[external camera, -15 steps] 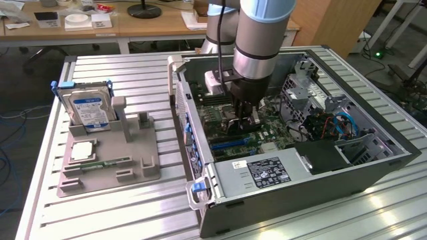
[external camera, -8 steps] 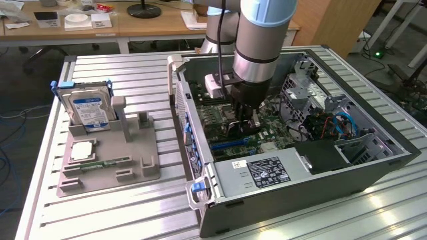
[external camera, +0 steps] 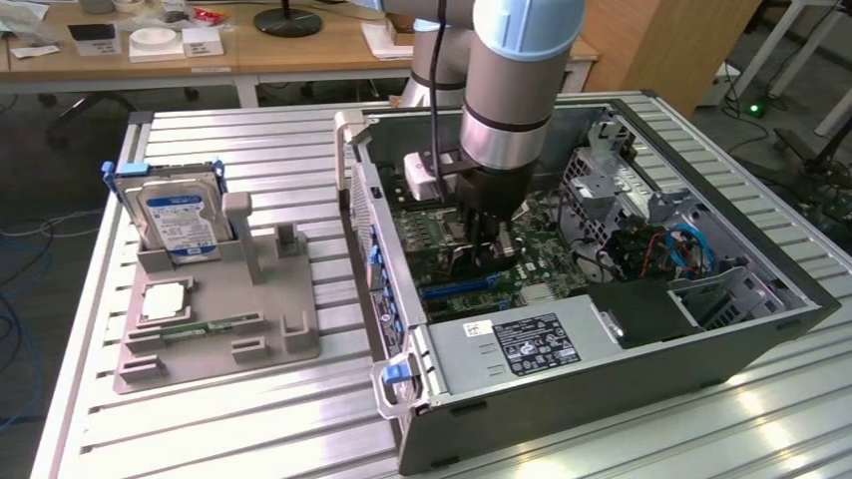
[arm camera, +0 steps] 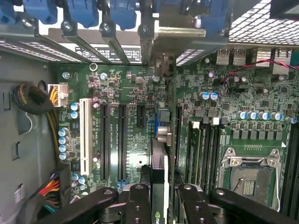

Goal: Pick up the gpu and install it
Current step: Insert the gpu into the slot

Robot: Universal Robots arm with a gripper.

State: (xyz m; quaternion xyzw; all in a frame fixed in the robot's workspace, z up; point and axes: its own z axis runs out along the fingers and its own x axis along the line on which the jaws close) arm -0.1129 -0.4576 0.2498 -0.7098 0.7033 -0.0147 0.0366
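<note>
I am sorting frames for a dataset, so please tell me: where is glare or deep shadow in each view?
Exterior view: pale glare on the slatted table at the exterior view's right; the inside of the computer case is shaded under the arm. Wrist view: bright light through the perforated panel; the gripper and the gpu it holds look dark.

The tabletop (external camera: 226, 150) carries one open computer case (external camera: 600, 399) and one grey fixture (external camera: 266, 299); the fixture holds one hard drive (external camera: 180, 222), one processor chip (external camera: 163, 302), one memory stick (external camera: 213, 325); the case holds one gpu (arm camera: 158, 186), one power supply (external camera: 533, 344).
</note>
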